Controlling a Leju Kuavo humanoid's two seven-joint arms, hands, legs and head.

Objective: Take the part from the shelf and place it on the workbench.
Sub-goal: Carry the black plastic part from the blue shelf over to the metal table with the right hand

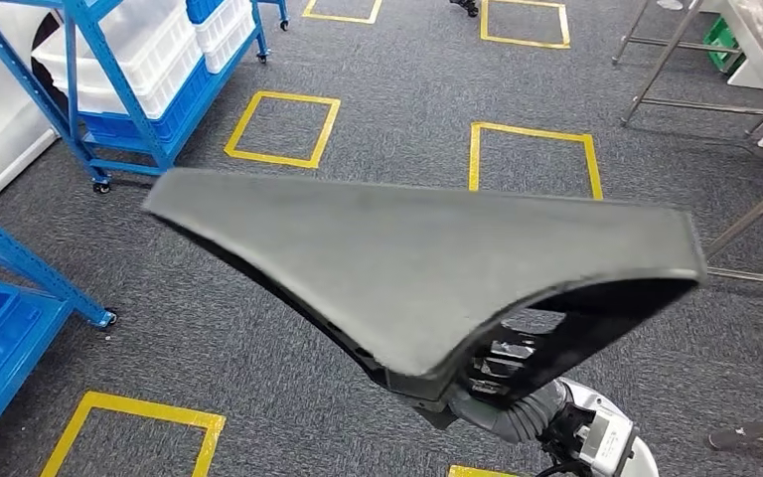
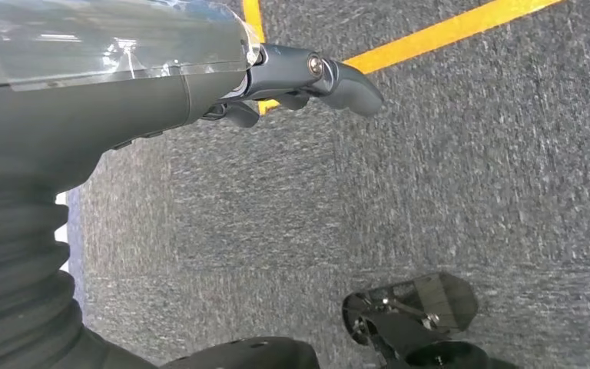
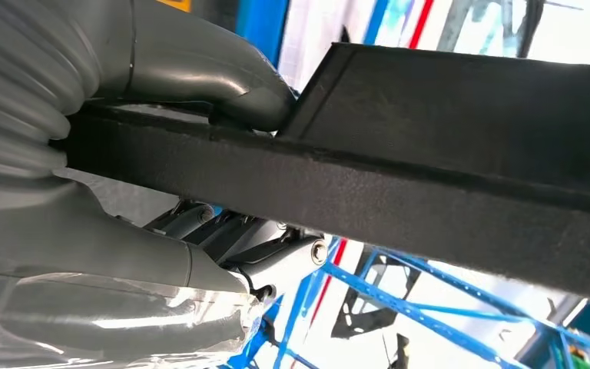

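One large dark grey part (image 1: 407,268), roughly triangular with a matte grainy top and a black ribbed underside, is held over grey carpet floor (image 1: 397,109) marked with yellow tape squares (image 1: 281,129). Right robot hand (image 3: 161,154) clamps its thick edge, thumb on top. Left robot hand (image 2: 292,84) hangs above the carpet, fingers extended, holding nothing; blue metal shelves (image 1: 109,89) carry white bins.
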